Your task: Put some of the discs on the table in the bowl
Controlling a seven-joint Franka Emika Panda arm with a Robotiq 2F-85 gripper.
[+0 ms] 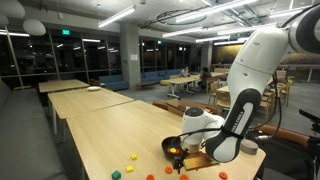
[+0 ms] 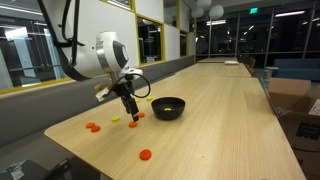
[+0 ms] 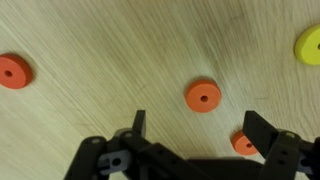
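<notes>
The black bowl (image 2: 168,107) stands on the pale wood table (image 2: 235,125); it also shows in an exterior view (image 1: 171,146). Small orange discs (image 2: 93,127) and a few yellow ones lie scattered on the table near it. In the wrist view an orange disc (image 3: 203,96) lies just ahead of my gripper (image 3: 198,128), another orange disc (image 3: 243,144) sits beside the right finger, one more orange disc (image 3: 14,71) lies far left and a yellow disc (image 3: 310,43) far right. My gripper (image 2: 130,112) is open and empty, pointing down low over the discs beside the bowl.
More discs lie near the table's end (image 1: 132,156) and one orange disc lies apart (image 2: 146,154). Similar wooden tables (image 1: 75,88) stand further back. A window wall (image 2: 40,50) runs beside the table, with the arm's base on that side.
</notes>
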